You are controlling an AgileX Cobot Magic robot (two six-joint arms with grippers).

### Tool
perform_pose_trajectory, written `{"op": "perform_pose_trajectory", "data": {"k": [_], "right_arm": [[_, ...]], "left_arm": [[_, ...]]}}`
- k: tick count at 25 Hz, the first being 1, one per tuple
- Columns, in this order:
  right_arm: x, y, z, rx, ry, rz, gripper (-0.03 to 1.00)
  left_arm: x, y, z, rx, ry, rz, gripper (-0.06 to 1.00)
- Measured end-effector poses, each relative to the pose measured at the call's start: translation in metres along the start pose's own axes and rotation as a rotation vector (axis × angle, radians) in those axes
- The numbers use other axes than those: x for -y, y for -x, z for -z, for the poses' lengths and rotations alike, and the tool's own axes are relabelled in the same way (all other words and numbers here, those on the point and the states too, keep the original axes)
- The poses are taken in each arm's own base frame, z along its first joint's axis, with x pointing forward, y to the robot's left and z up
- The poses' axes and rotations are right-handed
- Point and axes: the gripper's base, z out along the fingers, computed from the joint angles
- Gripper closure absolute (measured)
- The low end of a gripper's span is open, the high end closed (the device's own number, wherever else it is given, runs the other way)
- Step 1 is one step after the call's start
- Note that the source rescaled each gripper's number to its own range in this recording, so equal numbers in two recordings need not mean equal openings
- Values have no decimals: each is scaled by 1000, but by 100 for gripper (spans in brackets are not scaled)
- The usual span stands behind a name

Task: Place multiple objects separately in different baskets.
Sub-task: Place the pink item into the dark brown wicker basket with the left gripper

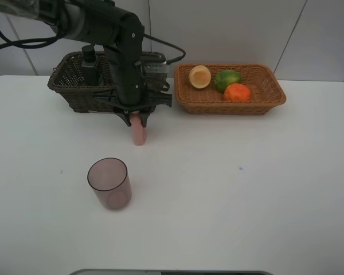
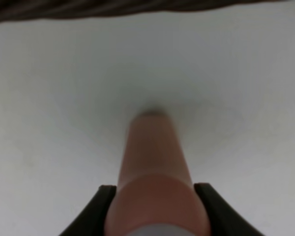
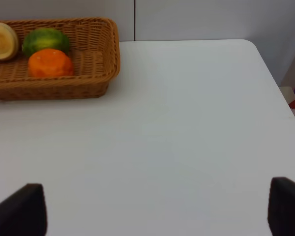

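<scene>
My left gripper (image 1: 136, 119) is shut on the slim pink bottle (image 1: 139, 133), which points down with its lower end at the white table, just in front of the dark brown basket (image 1: 69, 91). In the left wrist view the bottle (image 2: 155, 162) sits between the black fingers (image 2: 104, 196). A dark green pump bottle (image 1: 90, 64) stands in the dark basket. The light tan basket (image 1: 229, 106) holds a peach-like fruit (image 1: 199, 76), a green fruit (image 1: 227, 79) and an orange (image 1: 237, 92). The mauve cup (image 1: 109, 183) stands upright on the table. My right gripper (image 3: 155, 204) is open, holding nothing.
The left arm hangs over the dark basket's right half. In the right wrist view the tan basket (image 3: 64, 88) lies off to one side, and the table's rounded corner (image 3: 250, 46) and edge are near. A dark edge (image 1: 172, 271) shows at the front of the table.
</scene>
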Motion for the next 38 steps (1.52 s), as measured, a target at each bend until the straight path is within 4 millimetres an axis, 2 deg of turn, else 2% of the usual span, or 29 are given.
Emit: {"op": "perform_pose_trajectory", "data": {"k": [7, 10, 13, 22, 25, 33, 38], "right_arm": [[0, 0, 0, 0, 0, 0, -3], [0, 0, 0, 0, 0, 0, -3], [0, 0, 0, 0, 0, 0, -3], [0, 0, 0, 0, 0, 0, -3], [0, 0, 0, 0, 0, 0, -3], [0, 0, 0, 0, 0, 0, -3], [0, 0, 0, 0, 0, 0, -3]], "left_arm": [[0, -1, 1, -5, 1, 2, 56], [-1, -1, 8, -6, 1, 3, 56], [-2, -1, 28, 10, -7, -3, 56], [-13, -6, 105, 107, -51, -103, 56], [-22, -4, 122, 143, -64, -136, 56], [-55, 22, 137, 212, -48, -167, 56], [-62, 49, 138, 264, -40, -155, 56]]}}
